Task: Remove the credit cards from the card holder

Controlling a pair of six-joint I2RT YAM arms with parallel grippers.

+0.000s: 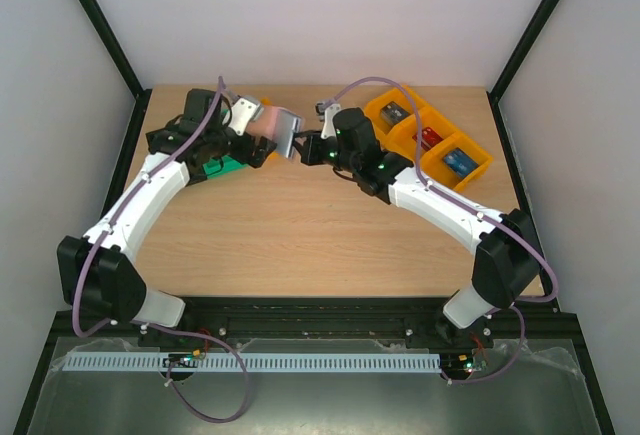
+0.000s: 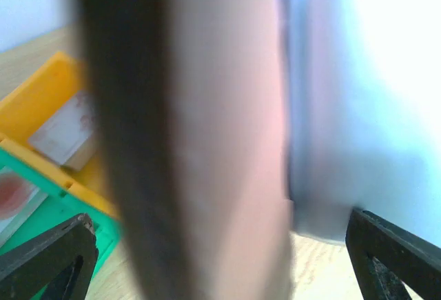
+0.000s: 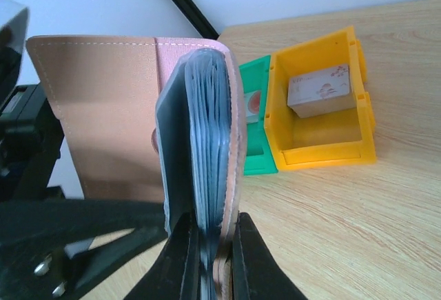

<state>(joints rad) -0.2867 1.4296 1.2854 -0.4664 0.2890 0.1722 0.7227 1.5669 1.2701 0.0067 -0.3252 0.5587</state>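
Note:
The card holder (image 1: 275, 127), tan outside and light blue inside, hangs opened above the back of the table between both arms. My right gripper (image 3: 210, 262) is shut on one panel's edge, pinching the blue inner layers (image 3: 210, 127) and the tan cover (image 3: 103, 107). My left gripper (image 2: 220, 245) stands open, its dark fingers (image 2: 48, 255) wide apart, with the holder's tan flap (image 2: 220, 141) blurred between them and touching neither. One whitish box with red (image 3: 318, 90) lies in the yellow bin (image 3: 324, 145). Another whitish box with red sits in the green bin (image 3: 251, 103).
A row of orange bins (image 1: 432, 138) with small items stands at the back right. The green bin (image 1: 222, 165) lies under the left wrist. Black frame posts (image 1: 100, 25) flank the table, with white walls behind.

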